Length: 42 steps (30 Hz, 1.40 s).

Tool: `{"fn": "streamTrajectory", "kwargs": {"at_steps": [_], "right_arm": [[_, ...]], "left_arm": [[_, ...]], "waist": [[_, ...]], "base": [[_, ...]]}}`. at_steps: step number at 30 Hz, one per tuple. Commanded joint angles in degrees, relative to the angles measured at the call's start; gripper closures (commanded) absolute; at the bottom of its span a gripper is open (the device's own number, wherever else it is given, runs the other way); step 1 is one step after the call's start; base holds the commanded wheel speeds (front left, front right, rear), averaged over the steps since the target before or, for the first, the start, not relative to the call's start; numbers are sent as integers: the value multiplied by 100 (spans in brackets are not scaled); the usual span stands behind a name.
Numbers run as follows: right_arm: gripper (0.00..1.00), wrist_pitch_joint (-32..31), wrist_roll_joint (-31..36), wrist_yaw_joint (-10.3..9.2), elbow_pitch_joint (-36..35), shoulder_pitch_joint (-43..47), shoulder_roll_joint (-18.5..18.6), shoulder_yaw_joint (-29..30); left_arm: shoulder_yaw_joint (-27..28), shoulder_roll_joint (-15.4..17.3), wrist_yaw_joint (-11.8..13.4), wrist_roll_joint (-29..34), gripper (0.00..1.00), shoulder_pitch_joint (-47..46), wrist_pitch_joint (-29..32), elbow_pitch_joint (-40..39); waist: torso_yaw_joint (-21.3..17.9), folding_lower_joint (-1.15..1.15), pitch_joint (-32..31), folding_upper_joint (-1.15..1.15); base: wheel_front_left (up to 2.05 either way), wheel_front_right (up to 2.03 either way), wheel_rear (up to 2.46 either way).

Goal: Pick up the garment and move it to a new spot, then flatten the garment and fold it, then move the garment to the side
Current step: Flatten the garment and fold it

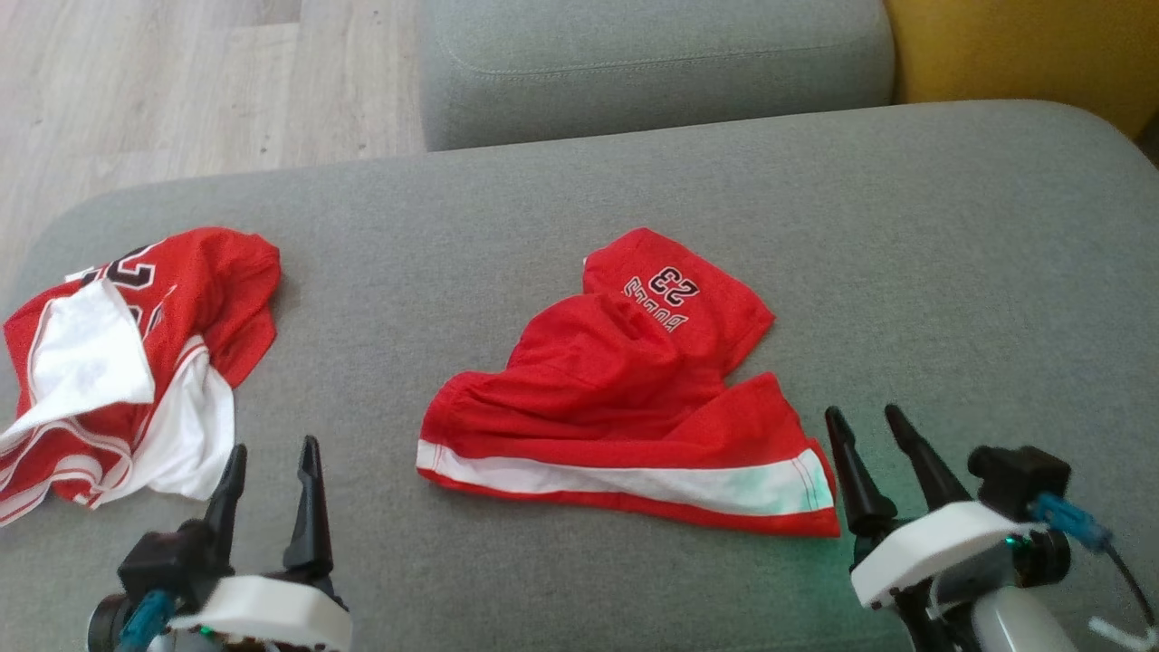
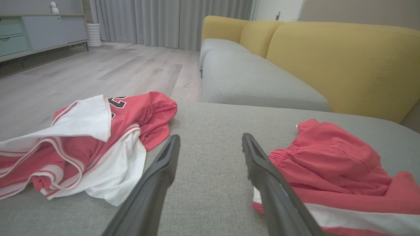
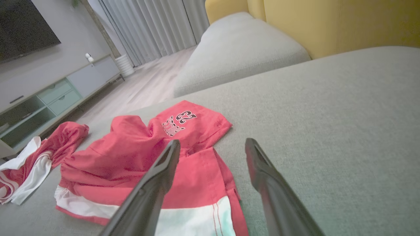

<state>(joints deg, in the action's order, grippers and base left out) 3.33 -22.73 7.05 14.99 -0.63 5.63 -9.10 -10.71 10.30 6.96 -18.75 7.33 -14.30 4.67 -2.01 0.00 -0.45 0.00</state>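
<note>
Here we are at the grey sofa seat point(image 1: 905, 226), and the red shorts point(image 1: 634, 398) lie crumpled near its middle, white band running along the near hem, a "23" and some lettering printed on the far leg, upside down from where the robot stands. The left gripper point(image 1: 273, 445) hangs low at the near edge, over bare grey fabric between the shorts and a red-and-white jersey point(image 1: 181, 308) heaped at the left end of the seat. Its fingers point(image 2: 164, 164) are spread wide, nothing between them, touching neither piece of clothing. Over on the other side, the right gripper point(image 1: 862, 412) sits just beside the near right corner of the shorts, right by the end of that white band, and its two dark prongs are parted as well, gripping nothing. From its wrist camera one prong crosses in front of the red cloth, but whether it brushes the fabric I cannot tell. The jersey is bunched up, white lining turned out, well apart from the shorts. Beyond the seat there's a second grey cushion point(image 1: 652, 54), a yellow backrest point(image 1: 1023, 45) to the right, and pale wooden floor point(image 1: 181, 81) to the left.
</note>
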Motion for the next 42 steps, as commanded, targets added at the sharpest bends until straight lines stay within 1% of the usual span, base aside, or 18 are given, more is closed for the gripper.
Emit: {"fn": "streamTrajectory", "kwargs": {"at_steps": [1, 4, 7, 8, 9, 13, 14, 16, 17, 19, 21, 24, 28, 36, 42], "right_arm": [[0, -267, -45, 44, -229, -197, 85, -121], [0, -1011, -128, 44, -330, -161, 136, -148], [0, -1825, -232, 44, -513, -75, 168, -211], [0, -1825, -232, 44, -513, -75, 168, -211], [0, -2056, -295, 44, -576, -42, 156, -215], [0, -2789, -313, 44, -686, 82, 103, -81], [0, -3004, -250, 44, -735, 72, 59, -6], [0, -3158, -236, 44, -758, 39, -2, 52], [0, -3269, -200, 44, -777, -3, -53, 86], [0, -3374, -157, 44, -764, -39, -96, 142], [0, -3481, -128, 44, -746, -97, -133, 186], [0, -3522, -55, 44, -706, -257, -163, 260], [0, -3595, -57, 44, -545, -446, -194, 173], [0, -3624, -191, 44, -201, -654, -214, 28], [0, -3489, -296, 44, -104, -743, -212, -171]], "left_arm": [[225, 61, -84, 59, 0, -351, -70, -104], [149, 142, -299, -80, 0, -505, 203, 62], [82, 275, -494, -269, 0, -752, 829, 162], [82, 275, -494, -269, 0, -752, 829, 162], [82, 294, -556, -380, 0, -848, 1044, 212], [-143, 481, -940, -775, 0, -1217, 2335, 572], [-290, 584, -1152, -1015, 0, -1440, 2968, 723], [-385, 672, -1269, -1247, 0, -1671, 3452, 873], [-500, 790, -1346, -1414, 0, -1906, 3841, 1014], [-655, 852, -1399, -1655, 0, -2110, 4232, 1172], [-799, 897, -1427, -1914, 0, -2319, 4497, 1293], [-1089, 1003, -1440, -2213, 0, -2620, 4696, 1446], [-1495, 1192, -1443, -2555, 0, -2943, 4784, 1675], [-2166, 1386, -1444, -3037, 0, -3455, 4625, 2146], [-2601, 1493, -1444, -3306, 0, -3759, 4459, 2403]], "waist": [[-19, 0, 0, 0], [-28, 0, 3, 0], [-32, 0, 16, 0], [-32, 0, 16, 0], [-35, 0, 25, 0], [-31, 0, 118, 0], [-34, 0, 178, 0], [-42, 0, 223, 0], [-62, 0, 274, 0], [-81, 0, 305, 0], [-113, 0, 351, 0], [-174, 0, 436, 0], [-241, 0, 559, 0], [-271, 0, 732, 0], [-287, 0, 799, 0]], "base": [[0, 0, 0], [0, 0, 0], [0, 0, 0], [0, 0, 0], [0, 0, 0], [0, 0, 0], [0, 0, 0], [0, 0, 0], [0, 0, 0], [0, 0, 0], [0, 0, 0], [0, 0, 0], [0, 0, 0], [0, 0, 0], [0, 0, 0]]}}
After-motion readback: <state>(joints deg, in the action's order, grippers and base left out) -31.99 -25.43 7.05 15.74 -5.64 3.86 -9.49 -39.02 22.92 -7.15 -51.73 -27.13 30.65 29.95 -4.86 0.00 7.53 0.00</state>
